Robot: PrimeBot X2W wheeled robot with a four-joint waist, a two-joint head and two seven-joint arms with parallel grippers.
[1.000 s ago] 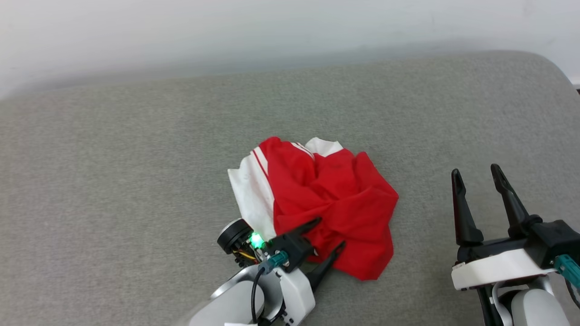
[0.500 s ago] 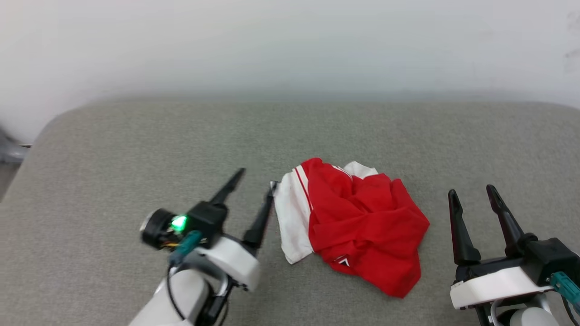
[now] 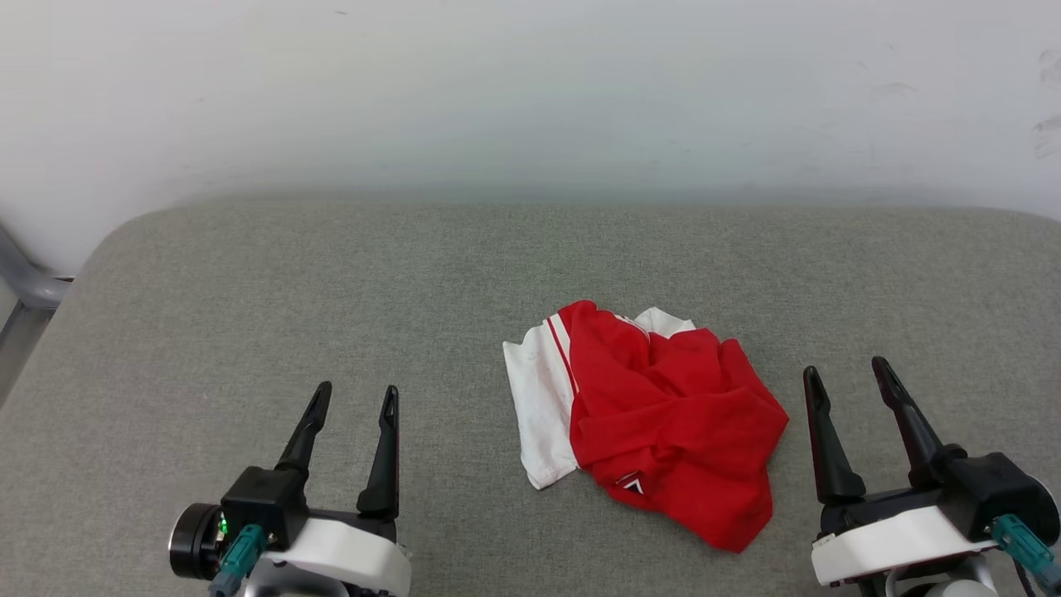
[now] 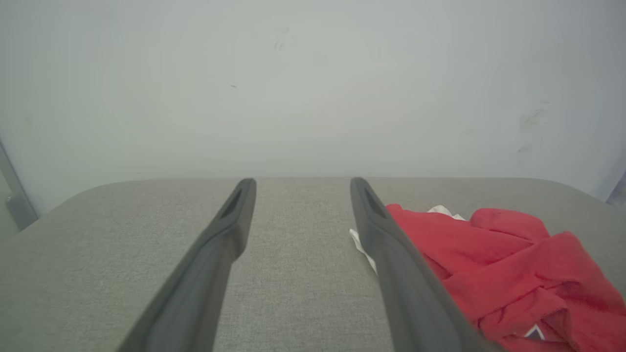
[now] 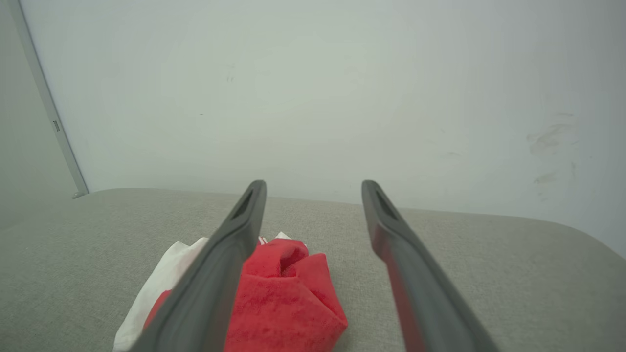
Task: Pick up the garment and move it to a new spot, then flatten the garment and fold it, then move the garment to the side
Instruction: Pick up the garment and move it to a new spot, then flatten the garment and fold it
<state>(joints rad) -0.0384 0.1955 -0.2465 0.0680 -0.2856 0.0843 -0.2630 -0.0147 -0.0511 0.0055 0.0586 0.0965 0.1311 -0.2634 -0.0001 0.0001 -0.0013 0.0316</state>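
The garment (image 3: 655,419), red with a white sleeve and striped trim, lies crumpled in a heap on the grey cushioned surface (image 3: 348,282), right of centre. My left gripper (image 3: 355,396) stands open at the lower left, well clear of the cloth, with nothing between its fingers. Just right of the heap, my right gripper (image 3: 844,373) is open and empty too. In the left wrist view the garment (image 4: 508,264) lies right of the open left gripper (image 4: 302,185). In the right wrist view the garment (image 5: 283,298) sits low and left, partly behind one finger of the open right gripper (image 5: 313,187).
A pale wall (image 3: 530,91) rises behind the surface's rounded far edge. A grey metal frame piece (image 3: 25,286) shows past the surface's left edge. Bare grey fabric spreads left of and beyond the heap.
My left gripper drew back from the garment's near edge to the lower left. The camera also shifted, so the whole picture moved. The right gripper stayed open.
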